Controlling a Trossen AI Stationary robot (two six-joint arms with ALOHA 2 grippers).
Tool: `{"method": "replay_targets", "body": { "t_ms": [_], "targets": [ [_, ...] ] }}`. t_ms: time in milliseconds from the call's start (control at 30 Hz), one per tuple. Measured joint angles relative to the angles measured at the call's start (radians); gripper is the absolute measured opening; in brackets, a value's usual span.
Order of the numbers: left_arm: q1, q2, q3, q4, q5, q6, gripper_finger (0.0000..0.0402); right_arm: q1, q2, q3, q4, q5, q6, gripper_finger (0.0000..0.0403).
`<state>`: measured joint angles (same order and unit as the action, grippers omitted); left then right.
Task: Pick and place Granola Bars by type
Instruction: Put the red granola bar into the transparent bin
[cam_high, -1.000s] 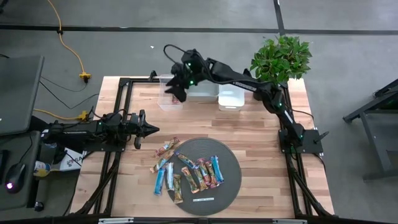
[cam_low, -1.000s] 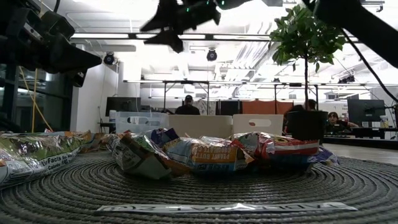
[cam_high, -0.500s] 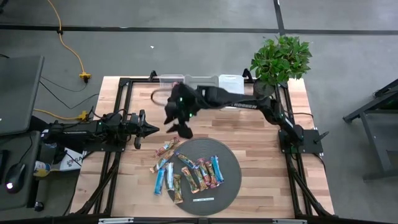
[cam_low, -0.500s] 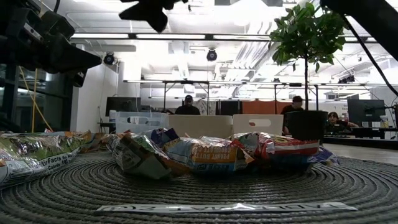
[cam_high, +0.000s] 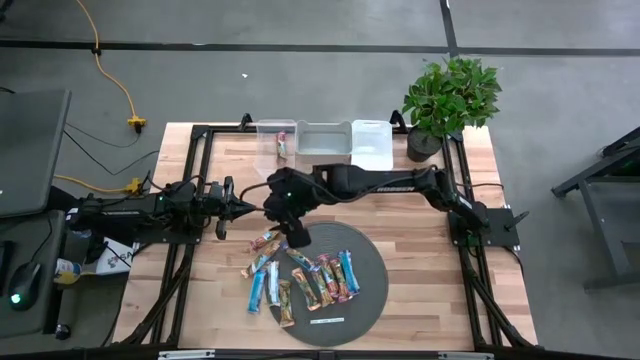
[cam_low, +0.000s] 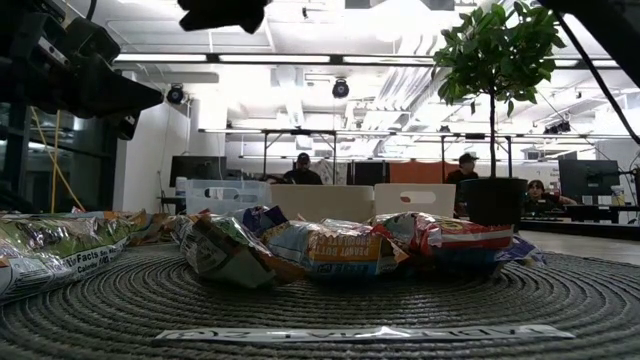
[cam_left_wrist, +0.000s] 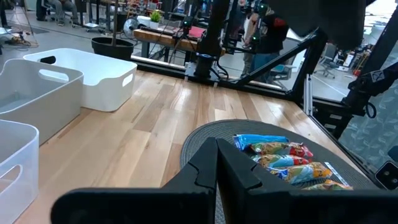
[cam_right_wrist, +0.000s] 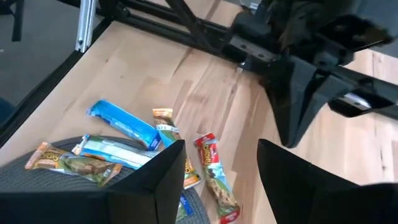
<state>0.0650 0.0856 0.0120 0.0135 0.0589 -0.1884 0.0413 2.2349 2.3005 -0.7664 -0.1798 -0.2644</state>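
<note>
Several granola bars (cam_high: 305, 278) in blue, red and brown-green wrappers lie in a loose pile on a round dark mat (cam_high: 368, 262), and some spill onto the wood to its left (cam_right_wrist: 123, 123). One bar (cam_high: 282, 147) lies in the clear bin (cam_high: 268, 158) at the far edge. My right gripper (cam_high: 296, 236) hangs open above the mat's far left rim, over the pile (cam_right_wrist: 214, 168), with nothing between its fingers (cam_right_wrist: 168, 177). At the table's left my left gripper (cam_high: 246, 207) is shut and level, pointing toward the mat (cam_left_wrist: 214, 163).
Two white bins (cam_high: 325, 142) (cam_high: 372, 146) stand beside the clear one along the far edge. A potted plant (cam_high: 450, 92) is at the far right corner. A thin white label strip (cam_high: 326, 321) lies on the mat's near side. People sit in the room behind (cam_low: 302, 170).
My right gripper has swung from over the clear bin at the far edge toward the near edge, rolling as it went. It now hangs over the mat's far left rim. Its fingers have stayed open. The bars have not moved.
</note>
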Motion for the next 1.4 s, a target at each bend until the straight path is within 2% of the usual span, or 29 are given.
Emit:
{"method": "replay_targets", "body": {
  "t_ms": [300,433,533,633,800,1400],
  "targets": [
    [0.0,0.0,0.0,0.0,0.0,0.0,0.0,0.001,0.003,-0.26,0.142,-0.056,-0.024,0.0184],
    [0.0,0.0,0.0,0.0,0.0,0.0,0.0,0.0,0.003,-0.384,0.292,-0.052,-0.061,0.0184],
    [0.0,0.0,0.0,0.0,0.0,0.0,0.0,0.001,0.002,-0.461,0.372,-0.028,-0.099,0.0184],
    [0.0,0.0,0.0,0.0,0.0,0.0,0.0,0.011,0.002,-0.52,0.449,0.061,-0.151,0.0184],
    [0.0,0.0,0.0,0.0,0.0,0.0,0.0,0.02,0.002,-0.585,0.517,0.204,-0.193,0.0184],
    [0.0,0.0,0.0,0.0,0.0,0.0,0.0,-0.012,0.013,-0.596,0.63,0.155,-0.241,0.0183]
  ]
}}
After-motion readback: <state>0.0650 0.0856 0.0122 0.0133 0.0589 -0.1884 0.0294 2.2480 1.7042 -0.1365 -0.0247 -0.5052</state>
